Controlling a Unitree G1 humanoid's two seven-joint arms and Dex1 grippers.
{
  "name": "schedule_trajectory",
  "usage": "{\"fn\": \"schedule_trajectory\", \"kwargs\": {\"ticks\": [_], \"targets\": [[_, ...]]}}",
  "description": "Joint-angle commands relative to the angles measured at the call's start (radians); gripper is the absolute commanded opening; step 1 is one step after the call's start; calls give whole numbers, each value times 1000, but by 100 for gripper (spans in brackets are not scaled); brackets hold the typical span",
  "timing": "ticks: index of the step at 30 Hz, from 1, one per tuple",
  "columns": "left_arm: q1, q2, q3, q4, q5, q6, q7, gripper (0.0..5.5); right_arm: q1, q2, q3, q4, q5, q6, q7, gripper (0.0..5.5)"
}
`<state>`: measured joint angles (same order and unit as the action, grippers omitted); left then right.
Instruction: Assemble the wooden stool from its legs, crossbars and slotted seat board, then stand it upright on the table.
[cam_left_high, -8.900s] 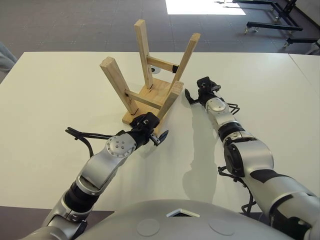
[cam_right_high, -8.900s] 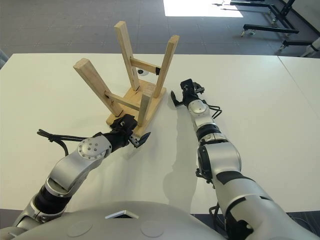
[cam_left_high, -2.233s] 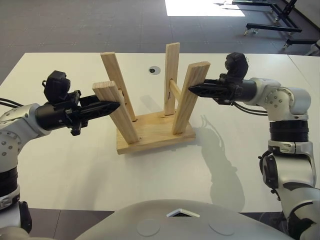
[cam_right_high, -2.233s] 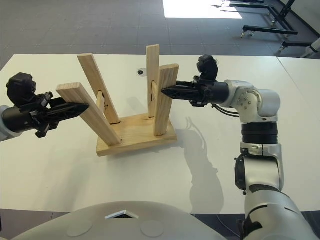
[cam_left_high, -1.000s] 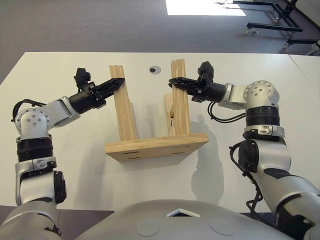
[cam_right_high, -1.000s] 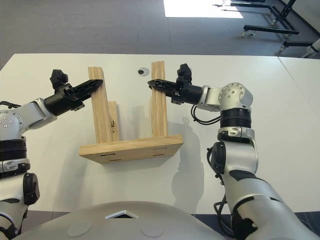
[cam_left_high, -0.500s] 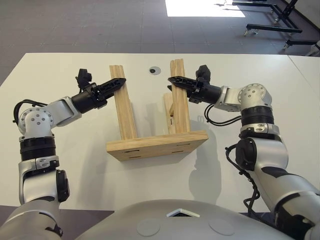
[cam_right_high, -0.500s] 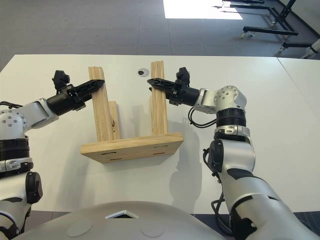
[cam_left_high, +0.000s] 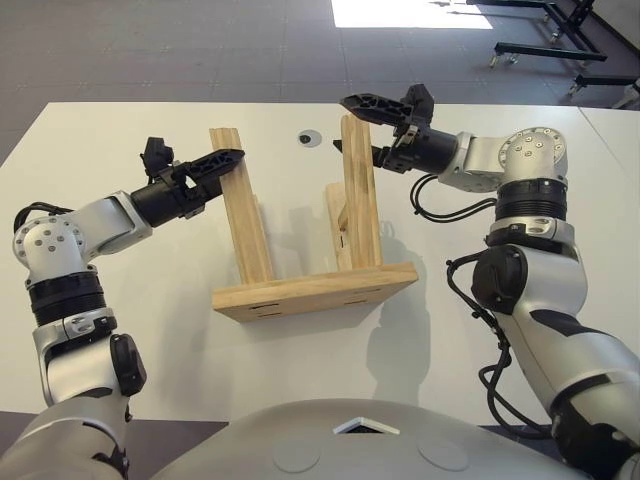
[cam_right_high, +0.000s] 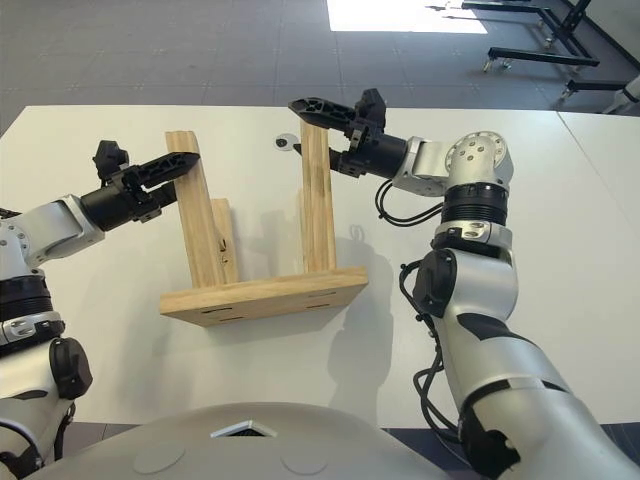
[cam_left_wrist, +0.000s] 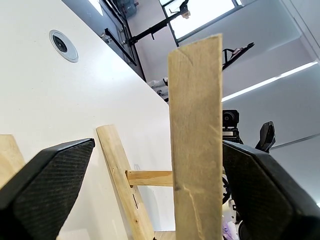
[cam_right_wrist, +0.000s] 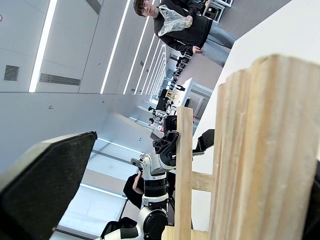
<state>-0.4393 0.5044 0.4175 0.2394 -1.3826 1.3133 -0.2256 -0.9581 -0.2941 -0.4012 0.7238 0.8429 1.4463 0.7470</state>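
The stool (cam_left_high: 362, 235) lies on its side on the surface (cam_left_high: 200, 360); seat (cam_left_high: 310, 292) at 6 o'clock, legs pointing to 12 o'clock. The left gripper (cam_left_high: 225, 162), spread apart, sits round the left leg (cam_left_high: 250, 220) tip from 9 o'clock; the right gripper (cam_left_high: 345, 125), apart too, sits round the right leg (cam_left_high: 358, 180) tip from 3 o'clock.

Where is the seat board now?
In the head views the seat board is in the middle of the table, on the robot's side of the legs, which point away towards the left gripper and right gripper.
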Motion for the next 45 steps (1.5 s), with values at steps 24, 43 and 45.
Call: {"fn": "schedule_trajectory", "kwargs": {"ticks": [24, 43, 45], "targets": [[-372, 147, 177, 503, 275, -270, -130, 538, -270, -127, -205, 545, -112, -633, -105, 540], [1406, 274, 208, -568, 912, -1146, -1316, 538, 813, -948, 638, -336, -313, -1475, 867, 540], [1324, 222, 68, -609, 999, -1201, -1207, 538, 830, -896, 692, -424, -282, -1458, 867, 540]]}}
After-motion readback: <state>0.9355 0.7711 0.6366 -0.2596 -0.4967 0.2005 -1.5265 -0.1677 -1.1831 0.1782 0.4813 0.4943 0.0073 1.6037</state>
